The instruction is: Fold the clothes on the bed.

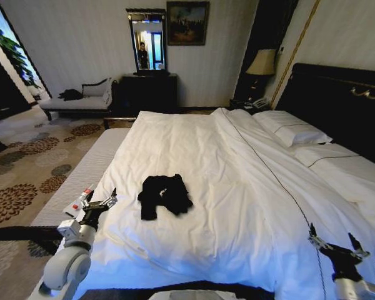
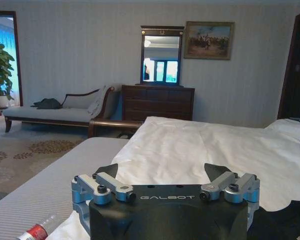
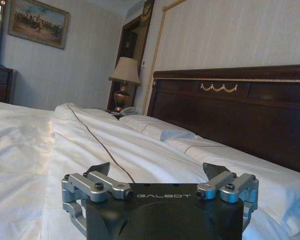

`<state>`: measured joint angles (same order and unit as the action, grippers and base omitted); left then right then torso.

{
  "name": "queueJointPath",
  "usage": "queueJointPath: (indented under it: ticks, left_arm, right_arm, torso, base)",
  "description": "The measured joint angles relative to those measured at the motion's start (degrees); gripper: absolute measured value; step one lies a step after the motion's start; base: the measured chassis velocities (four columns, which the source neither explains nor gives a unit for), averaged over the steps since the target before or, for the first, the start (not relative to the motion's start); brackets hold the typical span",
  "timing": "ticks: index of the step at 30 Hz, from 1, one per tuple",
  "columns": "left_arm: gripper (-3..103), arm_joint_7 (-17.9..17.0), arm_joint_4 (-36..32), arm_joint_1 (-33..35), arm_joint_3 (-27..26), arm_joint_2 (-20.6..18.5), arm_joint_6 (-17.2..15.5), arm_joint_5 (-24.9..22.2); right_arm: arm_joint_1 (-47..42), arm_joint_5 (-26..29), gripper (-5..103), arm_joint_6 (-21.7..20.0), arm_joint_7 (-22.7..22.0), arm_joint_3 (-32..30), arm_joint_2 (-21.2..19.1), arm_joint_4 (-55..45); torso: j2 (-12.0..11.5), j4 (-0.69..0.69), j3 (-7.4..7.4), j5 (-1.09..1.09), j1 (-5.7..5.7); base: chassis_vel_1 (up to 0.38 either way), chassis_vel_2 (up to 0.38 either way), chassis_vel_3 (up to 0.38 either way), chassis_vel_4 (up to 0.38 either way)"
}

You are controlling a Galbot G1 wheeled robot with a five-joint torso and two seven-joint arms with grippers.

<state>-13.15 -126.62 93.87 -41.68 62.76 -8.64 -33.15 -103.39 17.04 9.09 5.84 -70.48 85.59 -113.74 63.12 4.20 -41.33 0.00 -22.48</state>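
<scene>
T-shirt point(image 1: 164, 195): black, crumpled on duvet point(image 1: 237, 187); needs flattening first.
Left gripper point(image 1: 100, 204): jaws apart, nearest; take a hem.
Right gripper point(image 1: 337, 245): jaws apart, well away.

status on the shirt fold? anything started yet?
Done: nothing visible. The black T-shirt lies crumpled and unfolded on the bed's white duvet. In hand: nothing. The left tool is open at the bed's left edge, short of the shirt; the right tool is open over the duvet at lower right, holding nothing. Left: the whole fold, starting with reaching and flattening the shirt.
</scene>
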Motion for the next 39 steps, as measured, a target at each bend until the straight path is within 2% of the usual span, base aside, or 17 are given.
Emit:
queueJointPath:
  ticks: [12,22,31,32,35,39]
  left_arm:
    - [99,-0.02,-0.05,0.07,0.15,0.07,-0.04,0.13]
    - [99,-0.01,0.54,0.52,0.12,0.23,-0.11,-0.05]
    - [99,0.01,4.17,-0.53,0.95,0.1,-1.28,-5.05]
    - [96,0.0,4.43,-0.8,1.0,0.02,-1.57,-6.33]
    - [100,-0.04,5.51,-1.75,1.62,-0.46,-1.95,-8.54]
    - [100,-0.56,9.18,-6.36,4.57,-2.22,-2.66,-10.92]
  right_arm:
    - [-0.3,-0.12,100,0.57,0.14,-0.24,-0.16,0.51]
    - [-0.84,-0.3,100,-0.11,-3.39,1.9,-0.42,-2.24]
    - [-1.2,0.44,100,-4.2,-5.06,5.72,-3.07,-7.28]
    - [-0.93,0.46,100,-4.9,-5.1,6.14,-3.55,-8.01]
    - [-0.33,0.35,100,-6.08,-5.21,7.1,-4.11,-9.21]
    - [-0.02,-1.88,100,-6.55,-5.26,8.95,-3.57,-9.84]
  torso:
    - [0.0,0.0,0.0,0.0,0.0]
    - [0.0,0.0,0.0,0.0,-0.01]
    - [0.0,0.0,0.0,-0.02,0.0]
    - [0.0,0.0,0.0,-0.01,0.0]
    - [0.0,-0.01,0.0,0.0,0.0]
    - [0.0,0.0,0.0,-0.01,0.0]
  base:
    - [-0.016,0.014,0.01,-0.016]
    - [-0.015,0.016,0.01,-0.016]
    - [0.0,0.0,0.0,0.0]
    - [0.0,0.0,0.0,0.0]
    - [0.0,0.0,0.0,0.0]
    - [0.0,0.0,0.0,0.0]
